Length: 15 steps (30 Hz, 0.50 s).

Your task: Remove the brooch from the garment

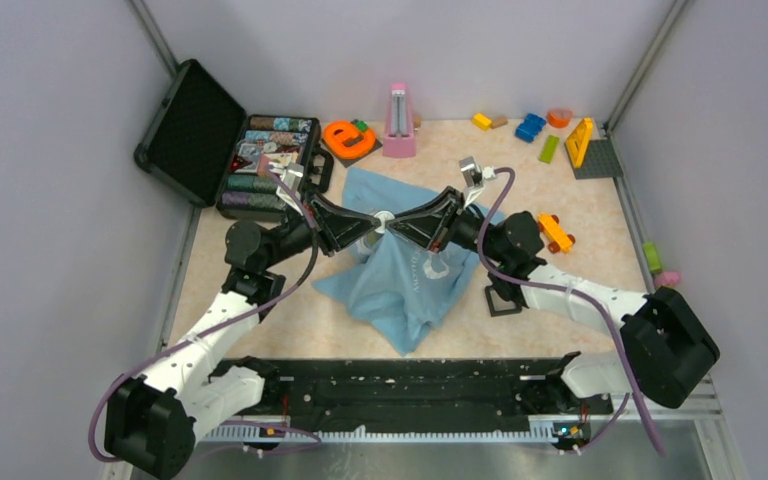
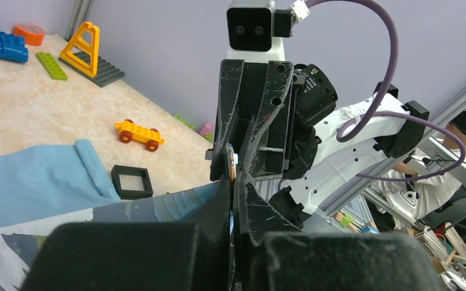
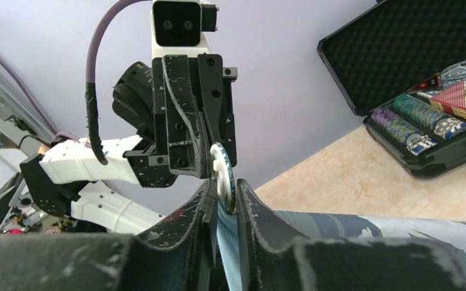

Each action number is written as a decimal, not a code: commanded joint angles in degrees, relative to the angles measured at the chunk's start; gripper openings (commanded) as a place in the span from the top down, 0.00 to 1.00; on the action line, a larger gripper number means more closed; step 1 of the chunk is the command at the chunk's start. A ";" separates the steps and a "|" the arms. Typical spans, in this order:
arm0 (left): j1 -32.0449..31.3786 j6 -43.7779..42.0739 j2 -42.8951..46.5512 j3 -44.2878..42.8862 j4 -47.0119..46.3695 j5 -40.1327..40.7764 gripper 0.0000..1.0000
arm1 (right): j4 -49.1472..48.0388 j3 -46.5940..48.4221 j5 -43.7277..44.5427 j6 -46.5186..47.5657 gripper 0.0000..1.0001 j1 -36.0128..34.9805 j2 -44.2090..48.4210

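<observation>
Left gripper (image 1: 364,229): fingers pressed together, tips right at the brooch (image 3: 225,176); I couldn't tell whether they pinched it. The brooch hung over the middle of the table (image 1: 290,320), raised on a peak of shirt (image 1: 400,290), standing on edge between both wrists. Right gripper (image 1: 401,226): fingers narrow, one on each face of its lower rim with a fold of cloth between. I couldn't tell if they gripped. Both arms were equally near; I judged the pull would run straight apart.
</observation>
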State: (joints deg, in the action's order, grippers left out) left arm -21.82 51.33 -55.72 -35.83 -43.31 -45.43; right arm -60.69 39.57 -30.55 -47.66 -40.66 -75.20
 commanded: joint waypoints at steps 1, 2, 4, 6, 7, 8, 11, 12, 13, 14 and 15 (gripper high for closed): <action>-0.21 0.17 0.73 -0.42 -3.81 -0.63 1.00 | -2.54 3.03 -1.38 -0.86 0.83 -0.79 -0.98; -0.22 0.17 0.71 -0.41 -3.86 -0.75 1.00 | -2.26 3.10 -1.36 -0.86 0.85 -0.82 -1.05; -0.16 0.17 0.75 -0.42 -3.84 -0.80 1.00 | -2.08 3.14 -1.36 -0.85 0.86 -0.82 -1.24; -0.22 0.04 0.78 -0.46 -3.80 -0.80 1.00 | -1.89 3.23 -1.36 -0.84 0.86 -0.82 -1.34; -0.19 0.00 0.83 -0.51 -3.69 -0.88 1.00 | -1.83 3.31 -1.36 -0.83 0.86 -0.84 -1.35; -0.19 0.00 0.76 -0.59 -3.60 -0.95 1.00 | -1.60 3.36 -1.28 -0.73 0.86 -0.82 -1.38; -0.19 -0.17 0.62 -0.81 -3.45 -1.15 1.00 | -1.60 3.31 -1.56 -0.95 0.79 -0.82 -1.16; -0.17 -0.18 0.62 -0.81 -3.45 -1.11 1.00 | -2.33 2.94 -1.62 -1.25 0.72 -0.82 -1.02; -0.21 -0.26 0.70 -0.82 -3.40 -1.07 1.00 | -3.70 2.39 -1.50 -1.54 0.67 -0.82 -0.76; -0.18 -0.39 0.70 -0.82 -3.26 -0.90 1.00 | -4.63 1.90 -1.22 -1.78 0.63 -0.82 -0.54; -0.23 -0.56 0.77 -0.77 -3.04 -0.77 1.00 | -5.16 1.64 -1.08 -1.92 0.61 -0.82 -0.33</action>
State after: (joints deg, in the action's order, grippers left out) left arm -21.78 51.29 -55.72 -35.83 -43.44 -45.82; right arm -60.64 40.18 -30.70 -48.62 -40.66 -75.88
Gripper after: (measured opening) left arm 0.014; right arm 0.345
